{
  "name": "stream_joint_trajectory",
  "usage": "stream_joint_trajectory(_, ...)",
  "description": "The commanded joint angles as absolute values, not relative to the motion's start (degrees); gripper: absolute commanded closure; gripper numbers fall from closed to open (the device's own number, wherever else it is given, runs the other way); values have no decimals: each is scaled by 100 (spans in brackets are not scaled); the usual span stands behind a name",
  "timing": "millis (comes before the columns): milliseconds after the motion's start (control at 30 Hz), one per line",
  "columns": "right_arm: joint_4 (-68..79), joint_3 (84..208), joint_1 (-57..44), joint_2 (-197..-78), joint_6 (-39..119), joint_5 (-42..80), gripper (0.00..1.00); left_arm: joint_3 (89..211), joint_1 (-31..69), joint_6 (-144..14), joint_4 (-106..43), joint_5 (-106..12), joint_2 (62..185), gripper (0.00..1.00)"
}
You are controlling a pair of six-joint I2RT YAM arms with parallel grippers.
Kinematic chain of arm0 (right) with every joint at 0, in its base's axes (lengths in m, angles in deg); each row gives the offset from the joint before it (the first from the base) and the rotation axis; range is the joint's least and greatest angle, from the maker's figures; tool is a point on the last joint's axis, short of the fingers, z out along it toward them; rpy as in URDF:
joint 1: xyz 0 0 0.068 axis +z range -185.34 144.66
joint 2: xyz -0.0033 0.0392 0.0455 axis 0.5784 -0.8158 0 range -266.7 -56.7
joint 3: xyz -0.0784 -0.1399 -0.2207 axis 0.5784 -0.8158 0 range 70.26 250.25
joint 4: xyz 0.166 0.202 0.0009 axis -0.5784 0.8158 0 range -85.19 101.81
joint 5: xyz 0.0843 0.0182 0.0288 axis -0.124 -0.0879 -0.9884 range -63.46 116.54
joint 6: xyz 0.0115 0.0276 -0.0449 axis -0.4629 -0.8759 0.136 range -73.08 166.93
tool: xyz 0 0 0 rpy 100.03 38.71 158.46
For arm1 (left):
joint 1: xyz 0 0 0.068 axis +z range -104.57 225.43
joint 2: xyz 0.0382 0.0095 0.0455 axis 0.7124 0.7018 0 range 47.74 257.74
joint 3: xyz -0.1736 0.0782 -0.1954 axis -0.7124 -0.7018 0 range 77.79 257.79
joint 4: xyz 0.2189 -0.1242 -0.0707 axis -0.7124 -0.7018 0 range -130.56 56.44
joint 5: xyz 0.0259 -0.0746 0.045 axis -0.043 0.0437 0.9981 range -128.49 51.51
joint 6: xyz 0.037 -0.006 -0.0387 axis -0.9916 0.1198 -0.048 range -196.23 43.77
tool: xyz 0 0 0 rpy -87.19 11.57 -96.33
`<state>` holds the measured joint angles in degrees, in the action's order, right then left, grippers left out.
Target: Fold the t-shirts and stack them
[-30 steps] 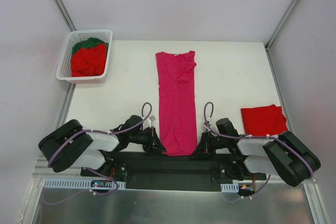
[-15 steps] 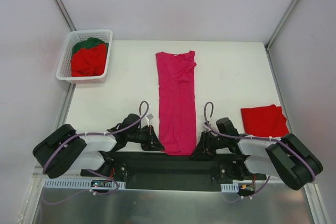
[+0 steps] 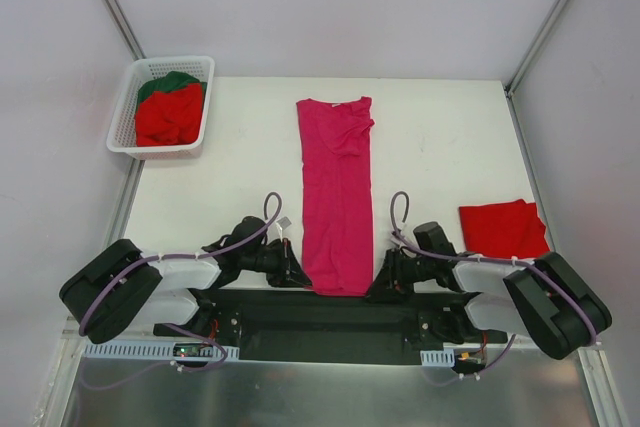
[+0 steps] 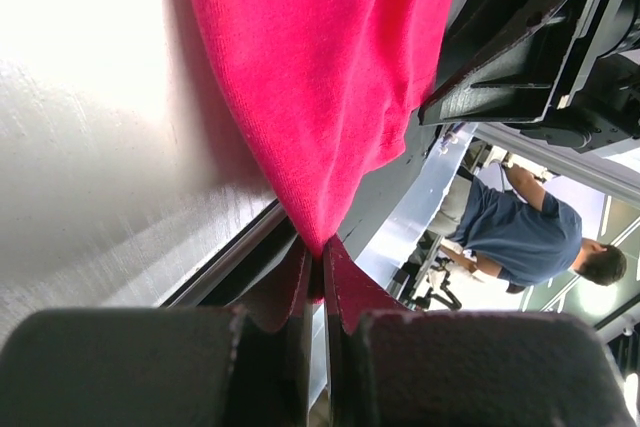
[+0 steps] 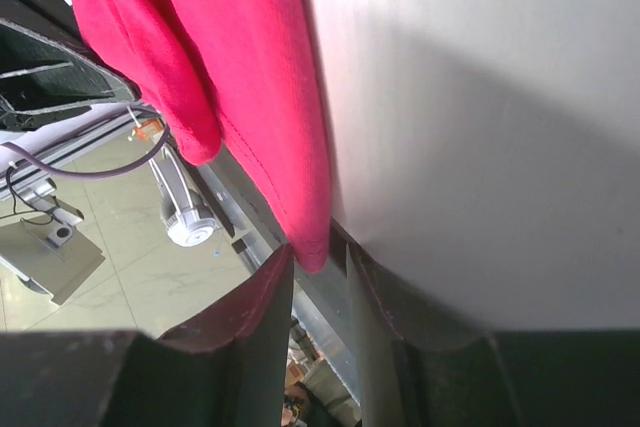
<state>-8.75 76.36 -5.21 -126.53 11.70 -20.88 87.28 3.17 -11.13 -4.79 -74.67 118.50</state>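
A magenta-pink t-shirt [image 3: 338, 197], folded into a long narrow strip, lies down the middle of the white table [image 3: 440, 137], its hem hanging over the near edge. My left gripper [image 3: 300, 277] is shut on the hem's near-left corner; in the left wrist view the cloth [image 4: 320, 67] runs into the pinched left gripper [image 4: 320, 269]. At the hem's near-right corner my right gripper [image 3: 380, 282] stands open. In the right wrist view a gap shows in the right gripper [image 5: 320, 262] around the corner of the shirt [image 5: 240, 77].
A folded red t-shirt [image 3: 502, 228] lies at the table's right edge. A white lattice basket [image 3: 122, 112] at the back left holds crumpled red shirts [image 3: 168, 117] and a dark green one [image 3: 172, 82]. The arms' black base bar [image 3: 320, 322] runs along the near edge.
My right gripper has opened and no longer pinches the hem corner. The left arm's elbow has shifted a little to the left, its gripper still shut on the hem.
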Motion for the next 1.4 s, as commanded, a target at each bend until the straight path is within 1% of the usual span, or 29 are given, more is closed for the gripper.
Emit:
stream_joint_trajectory(0,-907,7904,-598,-12981,1370,-1951,69,8728,377,-1242,-482,-7681,11832,100)
stream_joint_trajectory(167,-1285,7992,-607,-13360,1300,-2039,70,8728,377,-1233,-508,-7672,11814,100)
stream_joint_trajectory(433,-1356,8027,-607,-13449,1300,-2048,73,8789,395,-1312,-605,-7690,11840,100)
stream_joint_trajectory(533,-1374,8071,-616,-13510,1309,-2057,82,8860,386,-1330,-614,-7777,11954,100)
stream_joint_trajectory(567,-1382,8080,-625,-13519,1300,-2066,88,8877,395,-1365,-631,-7839,11981,100)
stream_joint_trajectory(633,-1382,8098,-625,-13537,1309,-2101,93,8965,395,-1417,-701,-7883,12034,100)
stream_joint_trajectory(667,-1382,8098,-625,-13528,1300,-2110,98,8991,395,-1435,-737,-7901,12051,100)
stream_joint_trajectory(800,-1330,8142,-625,-13432,1239,-2180,99,9220,395,-1532,-869,-8137,12157,100)
stream_joint_trajectory(933,-953,8273,-625,-13081,1300,-2198,98,9553,386,-1856,-1490,-8270,12096,100)
stream_joint_trajectory(1133,329,8756,-616,-12475,1633,-2171,99,9844,377,-1998,-1783,-8612,12131,100)
stream_joint_trajectory(1367,1104,9117,-616,-12174,1845,-2127,99,10089,386,-2129,-2265,-8709,11911,100)
